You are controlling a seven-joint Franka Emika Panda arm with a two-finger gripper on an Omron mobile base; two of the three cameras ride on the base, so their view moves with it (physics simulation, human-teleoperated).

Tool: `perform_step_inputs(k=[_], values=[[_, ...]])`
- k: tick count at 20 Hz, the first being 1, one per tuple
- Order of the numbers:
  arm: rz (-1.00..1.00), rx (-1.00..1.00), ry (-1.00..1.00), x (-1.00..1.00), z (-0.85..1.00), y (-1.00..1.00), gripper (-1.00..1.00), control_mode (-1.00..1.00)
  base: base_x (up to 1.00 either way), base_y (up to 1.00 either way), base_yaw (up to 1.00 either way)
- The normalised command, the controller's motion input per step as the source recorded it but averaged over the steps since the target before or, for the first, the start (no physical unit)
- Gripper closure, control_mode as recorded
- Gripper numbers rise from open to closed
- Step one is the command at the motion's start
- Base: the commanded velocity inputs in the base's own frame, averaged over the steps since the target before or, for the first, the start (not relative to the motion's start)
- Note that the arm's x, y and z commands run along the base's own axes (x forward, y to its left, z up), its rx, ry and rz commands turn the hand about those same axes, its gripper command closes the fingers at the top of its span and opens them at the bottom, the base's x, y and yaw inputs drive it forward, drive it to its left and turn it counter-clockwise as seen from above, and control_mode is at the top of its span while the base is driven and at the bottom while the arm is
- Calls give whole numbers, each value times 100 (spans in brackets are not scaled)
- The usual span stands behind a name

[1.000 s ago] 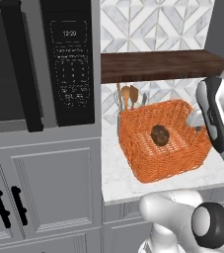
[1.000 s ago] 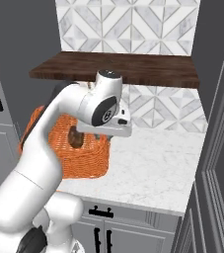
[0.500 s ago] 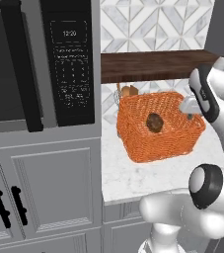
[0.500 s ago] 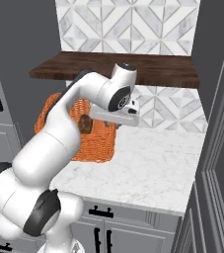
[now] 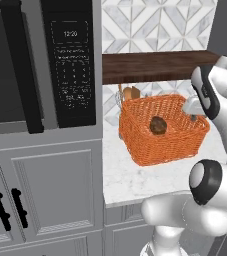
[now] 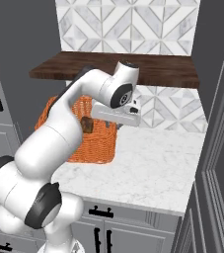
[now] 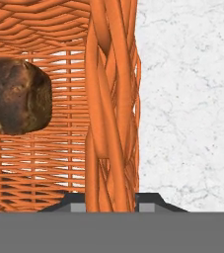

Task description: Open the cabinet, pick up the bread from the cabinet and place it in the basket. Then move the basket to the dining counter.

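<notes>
one container is under inspection: the basket (image 5: 164, 131), orange woven wicker, rectangular, no handle, mesh sides open enough to see through. it sits tilted over the marble worktop (image 6: 148, 168), under the dark wood shelf (image 5: 155, 65); whether part of it touches the stone cannot be told.

contents: the bread (image 5: 158, 125), one dark-brown crusty lump, lying inside on the basket floor. in the hand view it rests against the weave to one side of the held wall (image 7: 111, 108).

gripper (image 7: 111, 200): closed narrow on the basket's rim, one finger each side of the thick braided edge.

handling judgement: wicker is likely light and fairly stiff but springy; held by a single wall it will hang off-level and may twist in the pinch. the braided rim is the firmest hold available. the bread is loose and could roll toward the low side or tip out if the tilt grows.

remaining: carry to the dining counter.

wooden utensils (image 5: 130, 93) stand behind the basket.
</notes>
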Motion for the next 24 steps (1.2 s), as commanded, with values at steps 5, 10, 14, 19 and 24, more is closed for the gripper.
perform_step_inputs(k=[5,10,14,19,24], values=[[0,0,0,0,0,0,100,100,-22,0,7],[0,0,0,0,0,0,100,100,-91,21,37],[0,0,0,0,0,0,100,100,-69,56,80],[0,0,0,0,0,0,100,100,-22,29,99],[0,0,0,0,0,0,100,100,-10,16,100]])
